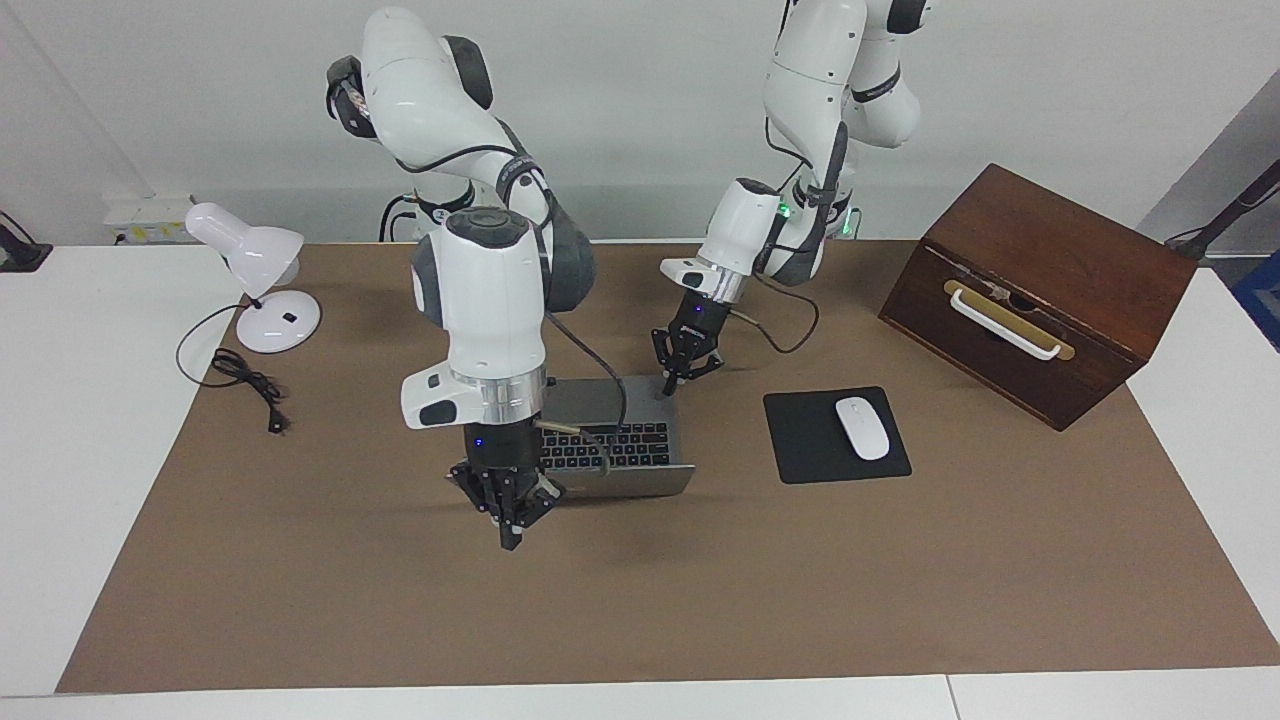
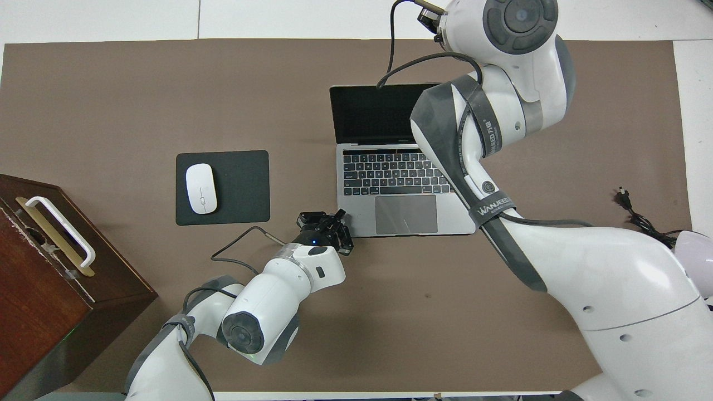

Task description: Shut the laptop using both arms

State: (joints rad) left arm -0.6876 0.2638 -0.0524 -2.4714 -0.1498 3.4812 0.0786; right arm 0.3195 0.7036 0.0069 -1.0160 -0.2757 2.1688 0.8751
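Observation:
The silver-grey laptop [image 1: 640, 440] stands open in the middle of the brown mat, its dark screen and black keyboard [image 2: 390, 172] facing the robots. My right arm reaches over it from above. My right gripper [image 1: 510, 515] hangs by the lid's top edge, at the corner toward the right arm's end; I cannot tell whether it touches the lid. It is mostly hidden under its own arm in the overhead view. My left gripper [image 1: 683, 372] is low by the corner of the base nearest the robots, toward the left arm's end, and also shows in the overhead view [image 2: 328, 220].
A black mouse pad [image 1: 800, 440] with a white mouse [image 1: 862, 428] lies beside the laptop toward the left arm's end. A dark wooden box [image 1: 1050, 260] with a white handle stands past it. A white desk lamp [image 1: 255, 260] and its cord [image 1: 250, 385] are at the right arm's end.

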